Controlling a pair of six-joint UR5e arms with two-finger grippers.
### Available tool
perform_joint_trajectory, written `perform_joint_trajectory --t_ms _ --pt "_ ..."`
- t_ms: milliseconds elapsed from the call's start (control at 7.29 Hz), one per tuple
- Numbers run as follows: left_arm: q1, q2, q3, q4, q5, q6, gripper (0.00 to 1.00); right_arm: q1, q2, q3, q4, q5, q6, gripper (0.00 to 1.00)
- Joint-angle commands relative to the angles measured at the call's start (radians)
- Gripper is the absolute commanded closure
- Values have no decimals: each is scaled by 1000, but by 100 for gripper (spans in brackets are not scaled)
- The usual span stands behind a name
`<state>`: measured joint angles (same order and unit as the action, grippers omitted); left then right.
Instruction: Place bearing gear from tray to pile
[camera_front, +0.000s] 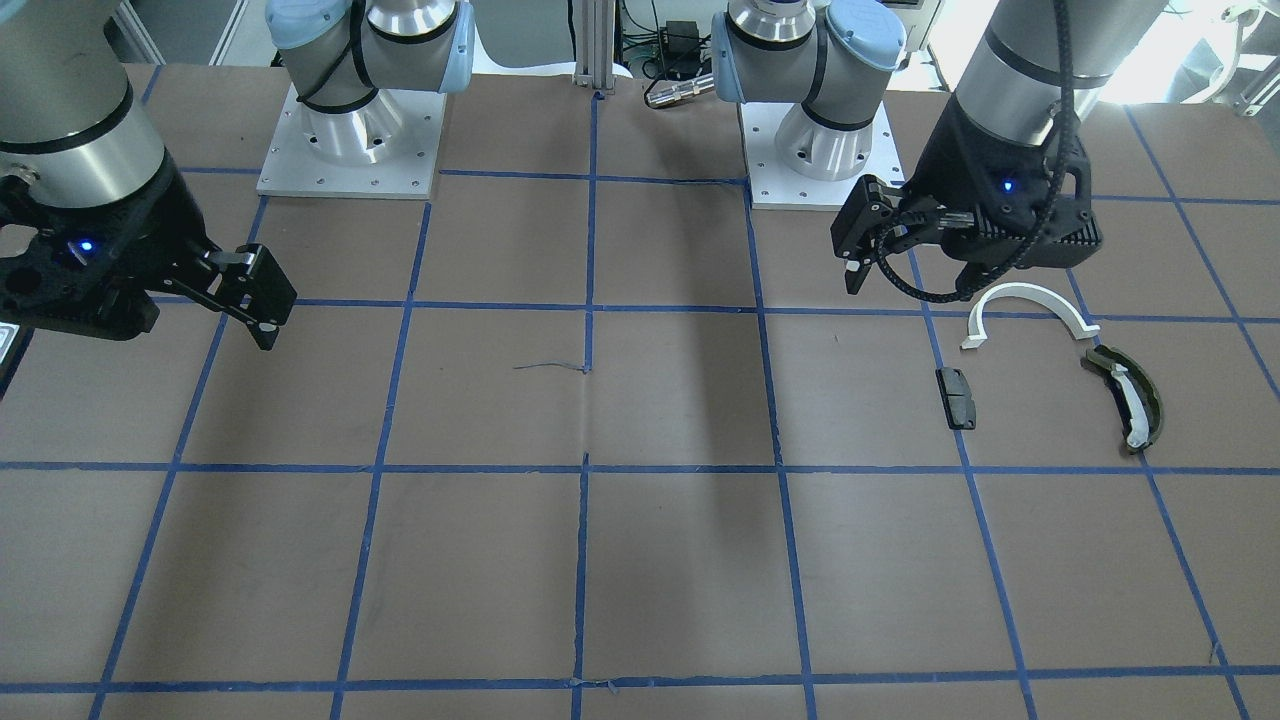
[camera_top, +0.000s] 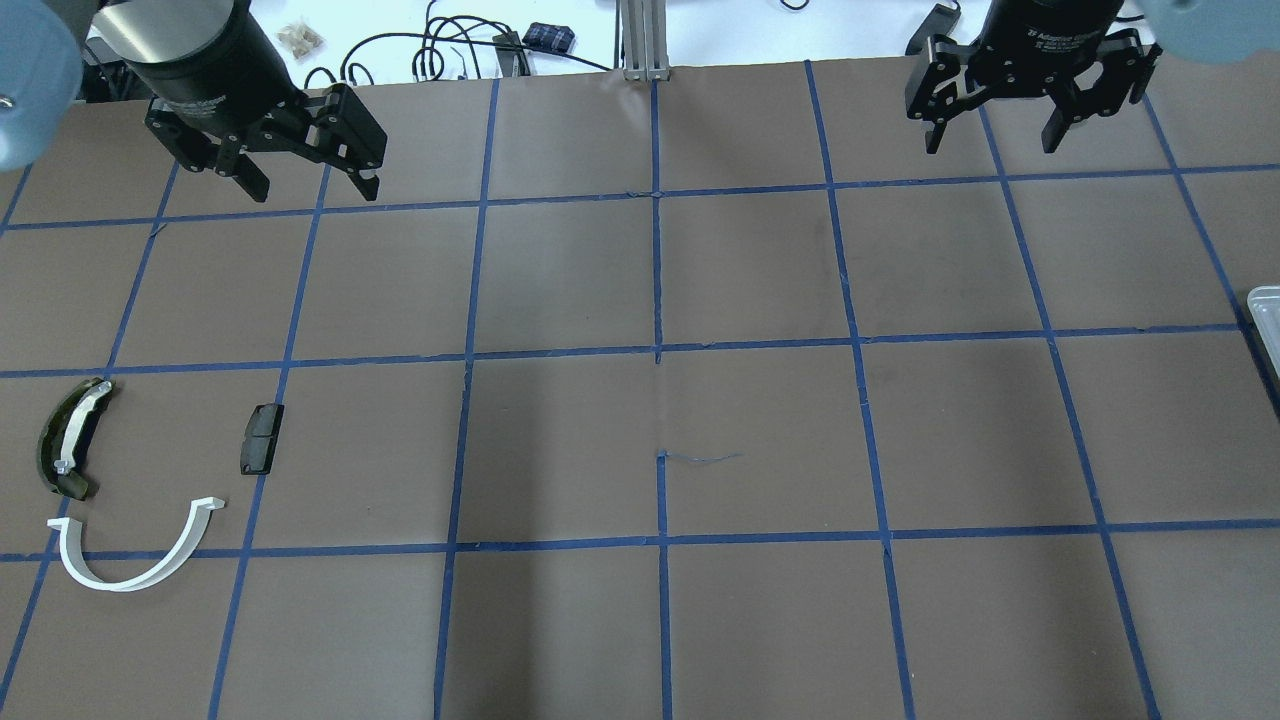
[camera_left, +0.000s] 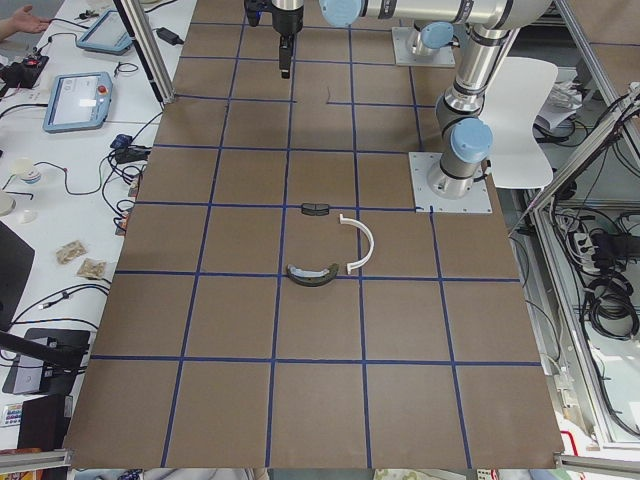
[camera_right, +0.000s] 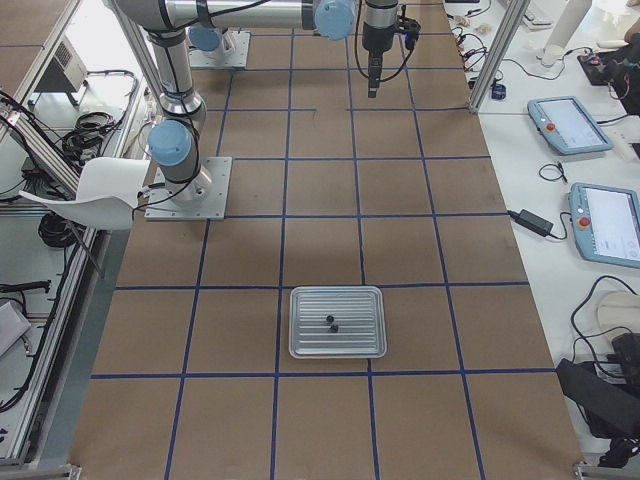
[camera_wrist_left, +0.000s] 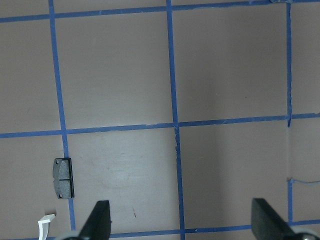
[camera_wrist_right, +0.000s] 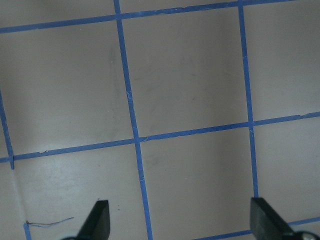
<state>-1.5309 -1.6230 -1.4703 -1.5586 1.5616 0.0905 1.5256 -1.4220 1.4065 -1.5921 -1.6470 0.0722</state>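
- Bearing gear (camera_right: 331, 323) sitting as small dark parts in tray (camera_right: 293, 330) on table (camera_right: 420, 250), well apart from pile (camera_top: 262, 438);
- left gripper (camera_top: 312, 190) hovering, jaws spread, empty;
- right gripper (camera_top: 990, 145) hovering, jaws spread, empty

Right tool (camera_top: 993, 132): small white print across its black body just above the fingers, overhead view. Reads roughly "Adaptive Gripper"; the short mark ahead of those words is too small to make out. Teach pendants (camera_right: 566, 124), well away from that tool: screens unreadable.
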Motion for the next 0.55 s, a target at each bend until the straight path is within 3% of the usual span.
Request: perform_joint_trajectory --t_ms 0,412 --pt "-2 0 -1 0 0 0 0 1 0 2 0 -1 -2 0" --pt "-2 0 -1 -1 5 -3 0 -1 2 8 6 -13 -55 0"
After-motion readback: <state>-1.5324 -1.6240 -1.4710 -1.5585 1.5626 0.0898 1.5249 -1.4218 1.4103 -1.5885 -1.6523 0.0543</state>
